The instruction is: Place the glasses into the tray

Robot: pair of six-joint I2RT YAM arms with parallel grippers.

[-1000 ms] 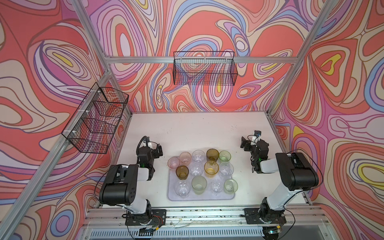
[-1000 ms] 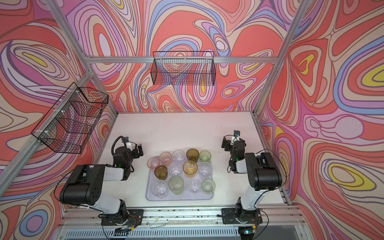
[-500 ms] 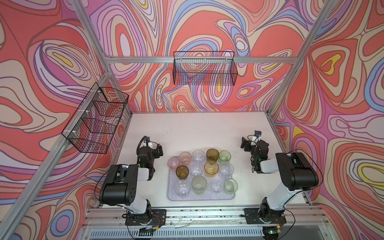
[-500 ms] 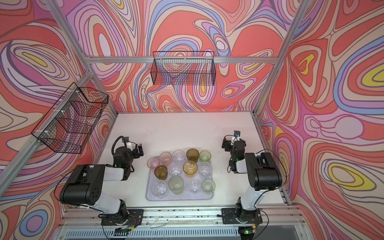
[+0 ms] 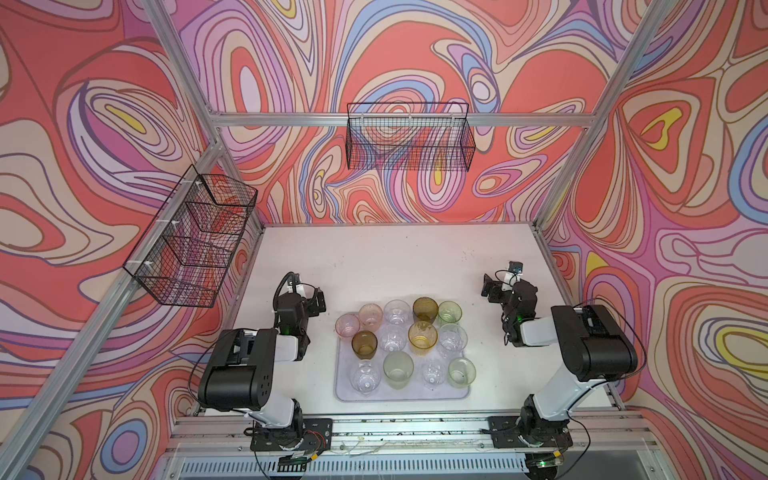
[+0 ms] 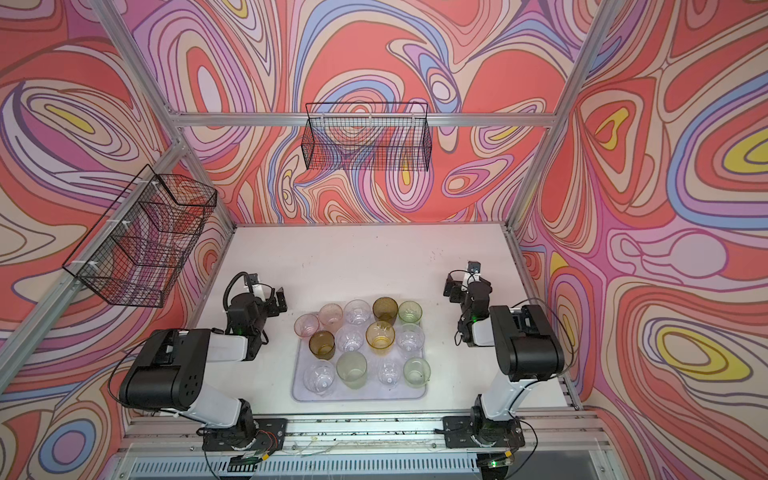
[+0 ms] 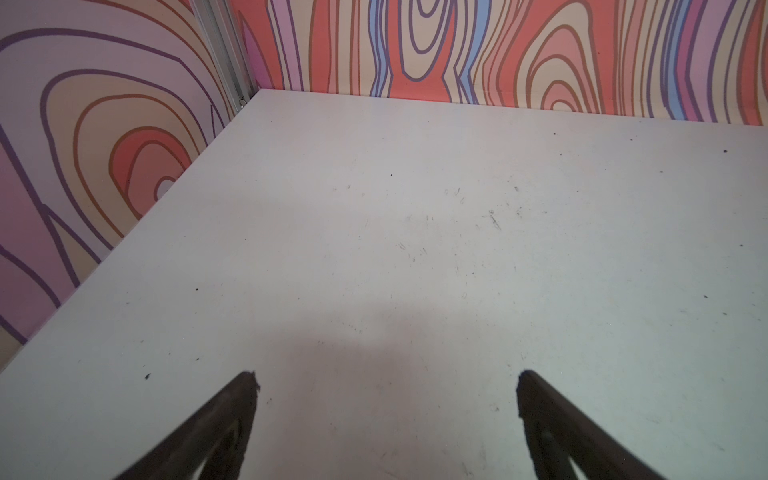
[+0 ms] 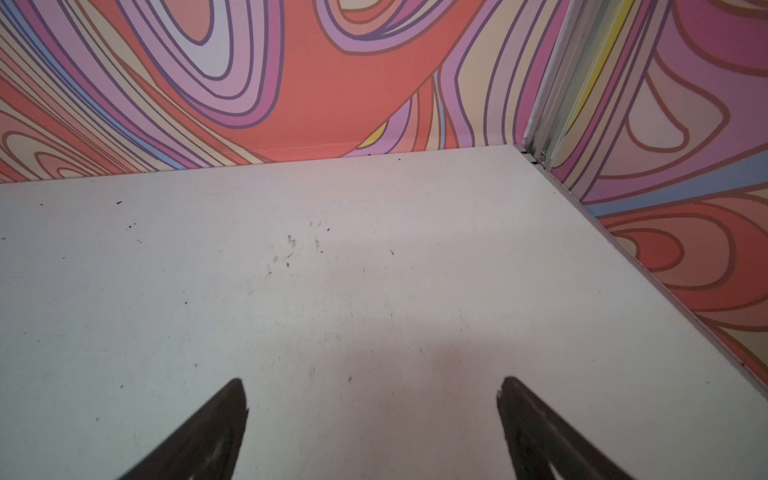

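**Thirteen tumblers gathered on the tray, both claws empty**

At far left, a black wire basket (image 5: 191,241) hangs on the side wall and plays no part. The left claw (image 5: 317,297) hovers over bare worktop (image 5: 395,257), just beside the tray's left side. Its wrist view shows the jaws spread wide, with nothing between the left claw (image 7: 386,382) tips.

At centre, the pale lilac tray (image 5: 403,395) lies near the front edge of the worktop. The glasses (image 5: 392,337) stand upright on it in three rough rows: clear, pink, pale green, amber and olive-brown. The leftmost pink tumbler (image 5: 347,325) sits at the tray's far left corner. Whether its base lies wholly inside the rim cannot be told from either top view.

At right, the right claw (image 5: 491,286) is held apart from the tray, likewise fully spread and holding nothing.

No tumbler shows anywhere else on the worktop. The task therefore appears complete or nearly so. At most, the corner pink tumbler may need nudging inward.
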